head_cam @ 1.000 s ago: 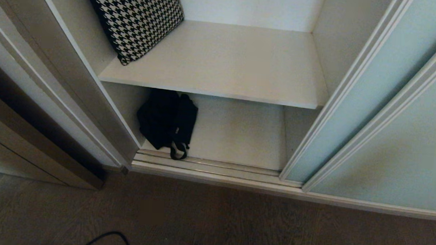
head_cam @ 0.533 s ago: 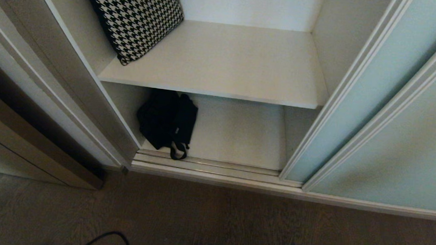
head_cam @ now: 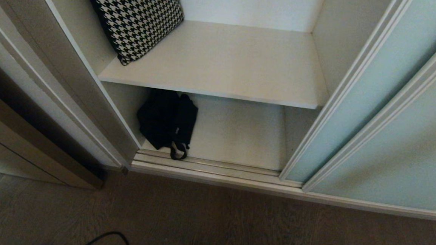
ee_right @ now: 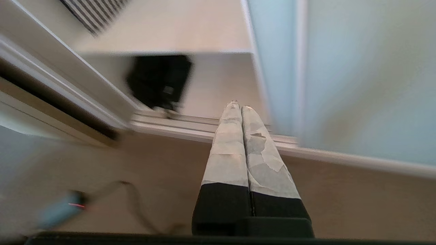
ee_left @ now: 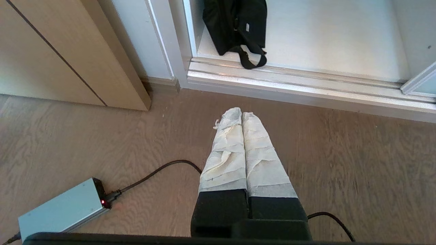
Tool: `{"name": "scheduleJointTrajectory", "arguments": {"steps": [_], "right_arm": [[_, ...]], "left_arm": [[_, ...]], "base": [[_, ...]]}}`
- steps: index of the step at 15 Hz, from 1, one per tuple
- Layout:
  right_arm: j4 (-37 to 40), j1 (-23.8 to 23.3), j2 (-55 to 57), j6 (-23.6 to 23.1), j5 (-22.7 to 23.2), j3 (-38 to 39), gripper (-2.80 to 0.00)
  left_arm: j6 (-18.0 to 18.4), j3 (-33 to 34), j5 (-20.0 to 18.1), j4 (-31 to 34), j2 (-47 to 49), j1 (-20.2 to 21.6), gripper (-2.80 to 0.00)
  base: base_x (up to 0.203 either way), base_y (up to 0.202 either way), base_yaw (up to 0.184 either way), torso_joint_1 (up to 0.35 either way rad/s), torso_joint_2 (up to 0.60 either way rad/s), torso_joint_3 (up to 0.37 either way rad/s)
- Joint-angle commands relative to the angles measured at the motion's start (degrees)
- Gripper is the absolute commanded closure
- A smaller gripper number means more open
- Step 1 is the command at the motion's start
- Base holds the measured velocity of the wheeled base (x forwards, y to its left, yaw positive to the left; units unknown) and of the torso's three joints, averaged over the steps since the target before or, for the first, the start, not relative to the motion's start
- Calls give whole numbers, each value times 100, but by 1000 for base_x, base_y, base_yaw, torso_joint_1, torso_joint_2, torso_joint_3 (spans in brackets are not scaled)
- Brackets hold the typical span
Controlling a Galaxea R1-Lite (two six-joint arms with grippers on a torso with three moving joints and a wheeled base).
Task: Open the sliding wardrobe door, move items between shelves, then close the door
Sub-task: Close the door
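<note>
The mint-green sliding wardrobe door [head_cam: 359, 104] stands slid aside to the right, leaving the compartment open. A black fabric bag [head_cam: 167, 121] lies on the bottom shelf [head_cam: 240, 135] at its left front, one strap loop over the floor track; the bag [ee_left: 236, 25] also shows in the left wrist view. The upper shelf [head_cam: 225, 62] carries only a cushion. Neither arm shows in the head view. My left gripper [ee_left: 242, 114] hangs shut and empty over the wood floor. My right gripper [ee_right: 239, 104] is shut and empty, pointing at the track beside the door edge [ee_right: 272, 78].
A black-and-white houndstooth cushion [head_cam: 139, 17] leans in the upper shelf's left back corner. A grey power brick [ee_left: 61, 207] with a black cable [ee_left: 160, 170] lies on the floor [head_cam: 211, 224]. The wardrobe's left side panel [head_cam: 72, 87] borders the opening.
Nothing has shifted in the head view; bag, cushion and door stand as before.
</note>
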Motion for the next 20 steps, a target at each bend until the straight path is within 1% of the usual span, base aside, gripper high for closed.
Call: {"name": "scheduleJointTrajectory", "arguments": {"steps": [1,3,5,6,7,10,11,12,13,14,15,17,20], "right_arm": [[21,83,1059,570,9,-688,0],[27,101,1593,1218,-12,-1191,0],[18,73,1959,1663,-56,-1483,0],[8,62,2075,1962,-89,-1595,0],[-13,59,2176,2146,-119,-1679,0],[-386,-3,2530,2399,-274,-1694,0],[-484,-252,2598,2489,-257,-1692,0],[-579,-676,2676,2544,-112,-1692,0],[-651,-1194,2758,2596,175,-1700,0],[-700,-1656,2798,2642,666,-1709,0],[-737,-1910,2826,2670,1172,-1717,0],[-828,-2208,3004,2670,1499,-1644,0],[-874,-2230,3289,2687,1915,-1633,0]], "left_arm": [[-2,1,-2,0,9,2,0],[-2,1,-2,0,7,2,0],[-2,1,-2,0,7,2,0],[-2,1,-2,0,7,2,0],[-2,1,-2,0,7,2,0],[-2,1,-2,0,7,2,0],[-2,1,-2,0,14,2,0],[-2,1,-2,0,10,2,0],[-2,1,-2,0,12,2,0],[-2,1,-2,0,15,2,0],[-2,1,-2,0,8,2,0],[-2,1,-2,0,7,2,0],[-2,1,-2,0,8,2,0]], "base": [[0,0,0,0,0,0],[0,0,0,0,0,0],[0,0,0,0,0,0],[0,0,0,0,0,0],[0,0,0,0,0,0],[0,0,0,0,0,0],[0,0,0,0,0,0],[0,0,0,0,0,0],[0,0,0,0,0,0],[0,0,0,0,0,0],[0,0,0,0,0,0],[0,0,0,0,0,0],[0,0,0,0,0,0]]}}
